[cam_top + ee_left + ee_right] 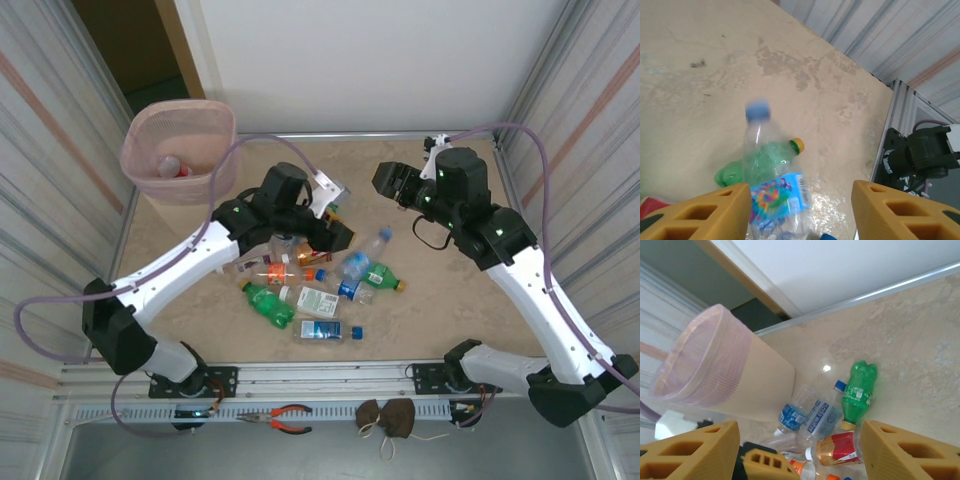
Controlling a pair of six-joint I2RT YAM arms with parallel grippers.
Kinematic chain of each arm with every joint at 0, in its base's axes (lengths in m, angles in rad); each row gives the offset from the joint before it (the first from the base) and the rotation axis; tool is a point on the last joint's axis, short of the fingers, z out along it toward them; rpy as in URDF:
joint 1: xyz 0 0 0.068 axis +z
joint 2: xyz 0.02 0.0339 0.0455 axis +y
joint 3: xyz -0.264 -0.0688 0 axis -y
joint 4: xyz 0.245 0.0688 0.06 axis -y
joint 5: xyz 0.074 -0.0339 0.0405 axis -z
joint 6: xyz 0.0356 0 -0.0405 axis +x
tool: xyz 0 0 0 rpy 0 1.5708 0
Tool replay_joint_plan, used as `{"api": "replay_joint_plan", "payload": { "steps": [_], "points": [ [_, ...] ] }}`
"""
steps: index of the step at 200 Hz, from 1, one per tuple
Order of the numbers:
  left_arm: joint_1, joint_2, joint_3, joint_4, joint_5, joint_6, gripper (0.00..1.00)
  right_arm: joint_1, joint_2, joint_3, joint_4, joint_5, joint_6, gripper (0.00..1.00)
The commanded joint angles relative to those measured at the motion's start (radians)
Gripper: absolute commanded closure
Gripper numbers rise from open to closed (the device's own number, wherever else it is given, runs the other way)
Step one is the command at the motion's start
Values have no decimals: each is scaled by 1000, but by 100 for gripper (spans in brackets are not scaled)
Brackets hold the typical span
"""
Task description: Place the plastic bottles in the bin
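Mostly clear, some green: plastic bottles (268, 303); bin (190, 190) pale pink, translucent, ribbed.

The plastic bottles (268, 303) lie clustered mid-table; the bin (182, 190) stands at the far-left corner.

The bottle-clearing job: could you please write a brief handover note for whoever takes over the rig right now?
Left gripper: open, high above a clear blue-capped bottle in the pile, not yet clamped.
Right gripper: open and empty, over the far right of the table.
Bin: upright at the far-left corner.
Done: at least one bottle is inside it.
Left: the cluster of bottles at the table's centre needs picking up and dropping in.
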Motion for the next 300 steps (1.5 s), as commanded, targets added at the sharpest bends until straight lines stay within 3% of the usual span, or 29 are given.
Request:
{"api": "replay_joint_plan", "payload": {
  "steps": [1,51,89,149,205,249,300],
  "points": [
    [51,-67,36,-43,-10,19,48,-14,-39,30,-37,49,-33,36],
    [91,-44,19,-57,1,21,46,-68,-51,-39,-117,75,-39,35],
    [92,-27,4,-33,12,4,45,-183,-12,-144,-199,20,-33,37],
    [91,-33,-8,-33,12,8,44,-319,17,-324,-322,86,-39,36],
    [91,-31,-25,-13,19,5,44,-498,41,-455,-301,123,-22,30],
    [91,-38,-44,4,25,1,43,-594,114,-431,-184,100,-37,25],
    [92,-44,-63,11,25,5,43,-691,379,-217,-126,77,-46,16]
  ]
}}
